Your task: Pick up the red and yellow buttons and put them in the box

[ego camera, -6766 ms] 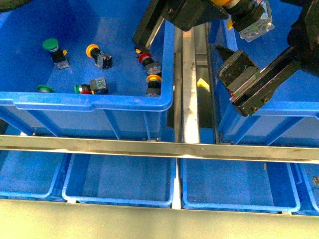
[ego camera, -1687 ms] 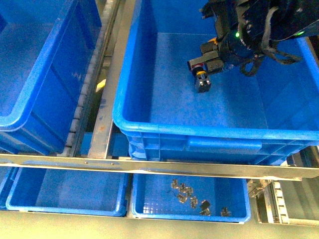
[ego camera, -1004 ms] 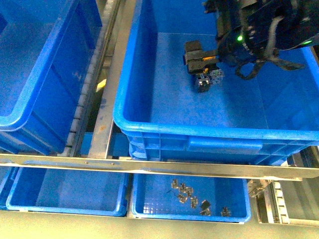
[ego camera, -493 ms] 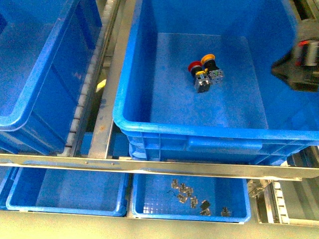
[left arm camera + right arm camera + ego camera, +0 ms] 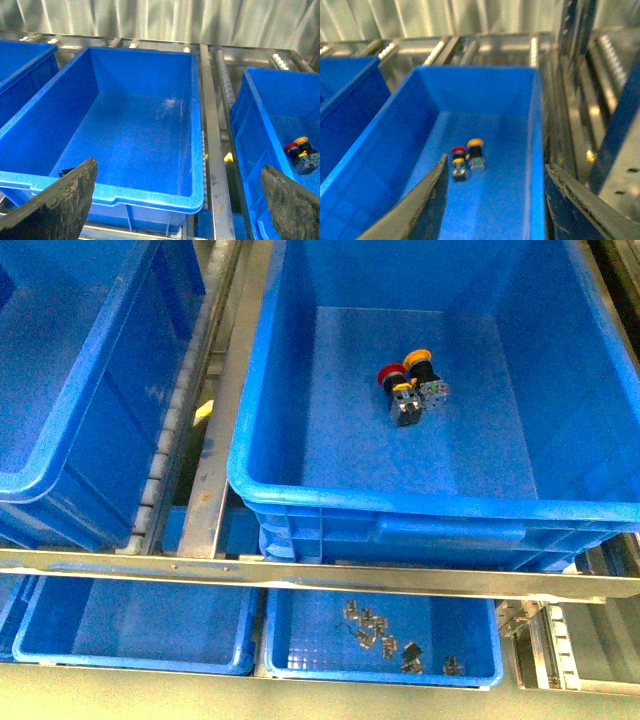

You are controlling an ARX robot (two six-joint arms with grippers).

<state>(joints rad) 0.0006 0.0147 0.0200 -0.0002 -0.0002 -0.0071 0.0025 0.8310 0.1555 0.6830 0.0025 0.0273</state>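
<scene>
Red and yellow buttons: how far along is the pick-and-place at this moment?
Done, by the look of it: the red button and the yellow button both lie side by side on the floor of the box. In hand: nothing. The left gripper is open and the right gripper is closing, both with empty jaws, and neither arm appears in the front view. Left: nothing visible remains to pick.

small metal parts (image 5: 385, 632) in lower tray too small to identify, right wrist view blurred

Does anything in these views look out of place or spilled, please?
Nothing stands out. The red button and yellow button lie side by side on the box floor, nothing spilled.
</scene>
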